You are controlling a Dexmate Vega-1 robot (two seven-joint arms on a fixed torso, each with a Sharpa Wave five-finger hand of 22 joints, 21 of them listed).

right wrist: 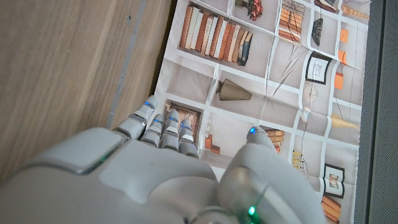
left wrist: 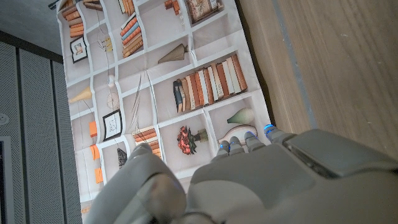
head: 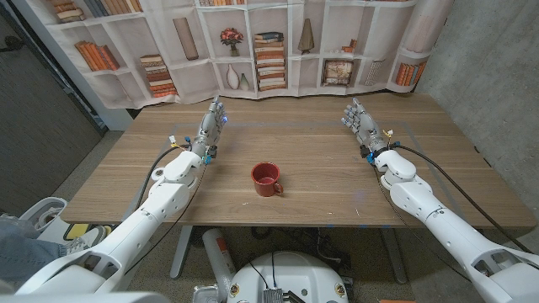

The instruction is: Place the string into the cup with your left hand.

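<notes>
Two hands, left hand [head: 210, 124] and right hand [head: 360, 124], wait empty, fingers apart, well back from the red cup [head: 267, 179]. No string can be made out on the table [head: 337, 198], so a reach may close on nothing.

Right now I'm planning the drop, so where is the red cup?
In the head view, the red cup stands near the middle of the wooden table, toward its front edge, between the two arms and closer to the left hand, handle facing front-right.

wooden table [head: 337, 181] | printed bookshelf backdrop [head: 253, 46] behind it | grey concrete wall [head: 480, 67] at right
</notes>
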